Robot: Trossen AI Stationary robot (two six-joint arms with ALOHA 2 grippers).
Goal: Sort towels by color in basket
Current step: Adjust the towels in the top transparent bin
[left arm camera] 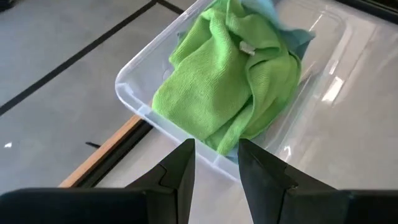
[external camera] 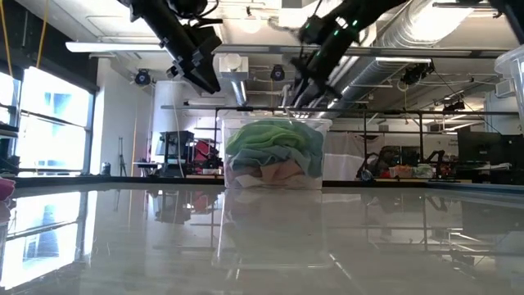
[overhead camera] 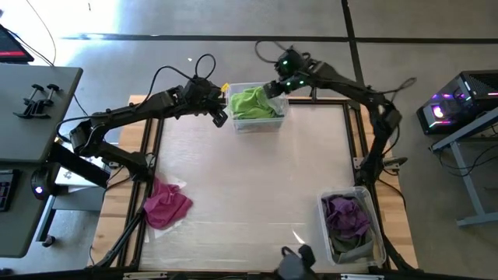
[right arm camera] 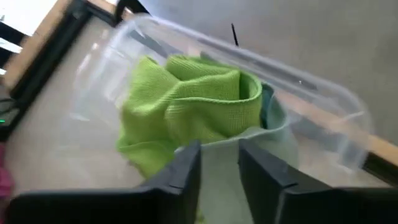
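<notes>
Judging by how things lie, sorting looks approx half done: lime green towel [overhead camera: 252, 103] tops clear bin [overhead camera: 278, 121] at far edge, purple towel [overhead camera: 347, 215] in near-right bin [overhead camera: 326, 223], magenta towel [overhead camera: 166, 205] loose on table [overhead camera: 249, 187]; left gripper [overhead camera: 219, 117] hovers beside far bin & right gripper [overhead camera: 271, 89] over it, fingers narrowly apart, empty.

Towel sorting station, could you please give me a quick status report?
Left gripper is beside the far bin and right gripper above it, jaws slightly apart, empty. Lime green towel tops it. Magenta towel loose on table. Nothing in the way.
</notes>
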